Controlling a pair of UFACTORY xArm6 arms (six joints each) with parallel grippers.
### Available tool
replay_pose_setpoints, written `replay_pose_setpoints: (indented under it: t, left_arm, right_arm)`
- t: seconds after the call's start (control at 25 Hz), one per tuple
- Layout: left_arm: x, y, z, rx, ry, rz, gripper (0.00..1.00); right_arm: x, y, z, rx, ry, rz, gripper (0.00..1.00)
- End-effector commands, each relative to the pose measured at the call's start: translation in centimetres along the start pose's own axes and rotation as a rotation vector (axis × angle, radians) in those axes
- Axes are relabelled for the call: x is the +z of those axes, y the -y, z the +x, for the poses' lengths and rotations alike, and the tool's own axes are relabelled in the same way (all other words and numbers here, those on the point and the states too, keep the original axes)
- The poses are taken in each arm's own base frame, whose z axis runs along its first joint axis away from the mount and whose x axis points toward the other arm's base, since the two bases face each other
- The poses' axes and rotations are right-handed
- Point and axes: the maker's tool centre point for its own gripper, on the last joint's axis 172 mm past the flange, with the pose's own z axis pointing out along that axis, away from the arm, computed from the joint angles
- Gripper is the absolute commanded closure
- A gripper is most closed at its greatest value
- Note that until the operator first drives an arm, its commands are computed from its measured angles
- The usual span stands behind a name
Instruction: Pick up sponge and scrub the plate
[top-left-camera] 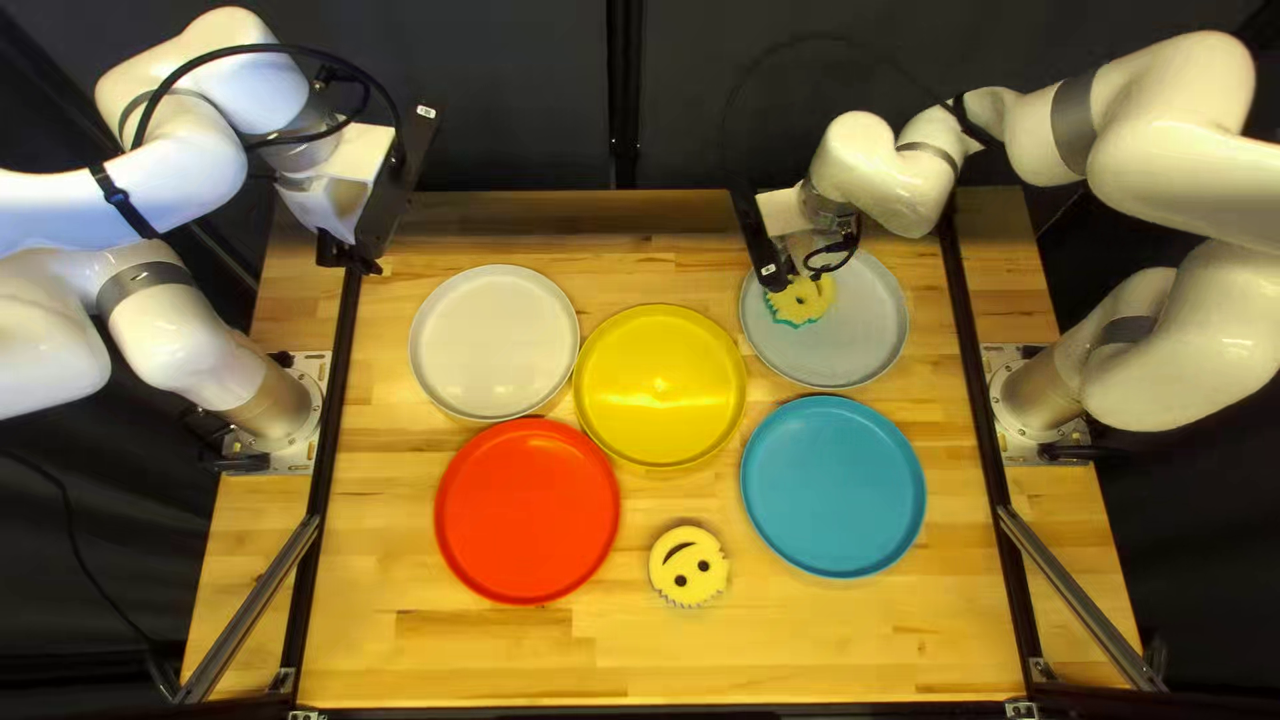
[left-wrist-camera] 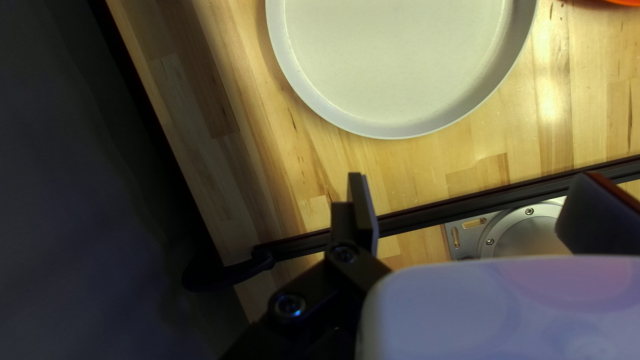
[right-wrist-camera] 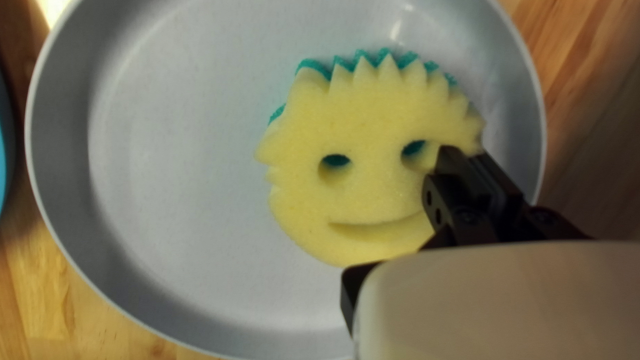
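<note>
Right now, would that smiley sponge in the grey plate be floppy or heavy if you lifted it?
Probably light for its size: the sponge looks like foam throughout its yellow side. It should bend little, since its face looks flat beside my right gripper, though foam likely squashes when squeezed. Its broad shape and jagged edge make rolling unlikely.

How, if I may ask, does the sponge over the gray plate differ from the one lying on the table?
The sponge over the gray plate shows a teal layer; the table sponge shows only yellow. My right gripper is at the first sponge; neither gripper is at the second. Both have smiling faces and spiky edges.
</note>
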Motion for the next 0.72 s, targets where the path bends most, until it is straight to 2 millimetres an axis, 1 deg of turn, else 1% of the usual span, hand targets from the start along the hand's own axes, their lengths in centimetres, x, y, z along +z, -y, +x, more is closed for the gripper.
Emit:
replay_pose_setpoints:
  t: [0.04, 0.2, 0.28, 0.36, 0.4, 0.44, 0.52, 0.6, 0.64, 0.72]
  left_arm:
    - [0.0, 0.0, 0.0, 0.000, 0.000, 0.000, 0.00]
    - [0.0, 0.0, 0.0, 0.000, 0.000, 0.000, 0.00]
    - [0.0, 0.0, 0.0, 0.000, 0.000, 0.000, 0.00]
    - [0.0, 0.0, 0.0, 0.000, 0.000, 0.000, 0.00]
    - [0.0, 0.0, 0.0, 0.000, 0.000, 0.000, 0.00]
    - [0.0, 0.0, 0.0, 0.000, 0.000, 0.000, 0.00]
    - [0.0, 0.0, 0.0, 0.000, 0.000, 0.000, 0.00]
    - [0.0, 0.0, 0.0, 0.000, 0.000, 0.000, 0.00]
    - [0.0, 0.0, 0.0, 0.000, 0.000, 0.000, 0.00]
    - [0.0, 0.0, 0.0, 0.000, 0.000, 0.000, 0.00]
  right_arm:
    - [-0.4, 0.4, -2.9, 0.013, 0.009, 0.004, 1.00]
    - [-0.4, 1.3, -5.6, 0.028, 0.024, 0.010, 1.00]
    - [-0.3, 2.0, -7.6, 0.038, 0.037, 0.015, 1.00]
    - [-0.6, 2.4, -8.7, 0.049, 0.044, 0.019, 1.00]
    - [-0.7, 2.4, -8.8, 0.052, 0.045, 0.019, 1.00]
    - [-0.8, 2.5, -8.8, 0.056, 0.045, 0.019, 1.00]
    - [-0.9, 2.5, -7.9, 0.055, 0.042, 0.017, 1.00]
    - [-0.9, 2.4, -6.3, 0.047, 0.037, 0.011, 1.00]
    - [-0.9, 2.3, -5.1, 0.040, 0.032, 0.007, 1.00]
    - [-1.0, 2.0, -3.4, 0.028, 0.023, 0.000, 1.00]
